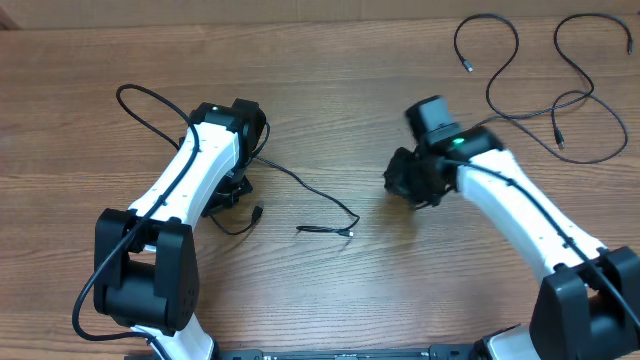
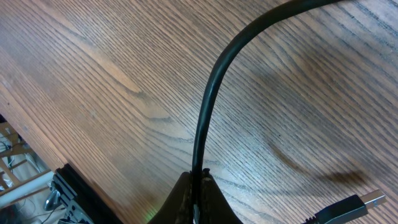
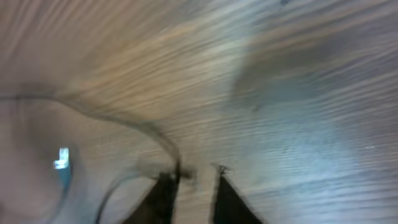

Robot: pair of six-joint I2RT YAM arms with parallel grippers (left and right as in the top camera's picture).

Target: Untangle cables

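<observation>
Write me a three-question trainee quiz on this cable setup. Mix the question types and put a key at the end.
1. True or false: the left jaws are shut on a black cable.
2. Multiple choice: in the overhead view, where do the loose cables that lie apart from both arms sit? A. top right of the table. B. bottom left of the table. C. under the left arm.
3. Fill in: the cables rest on a ____-grain table.

Key: 1 true; 2 A; 3 wood.
</observation>
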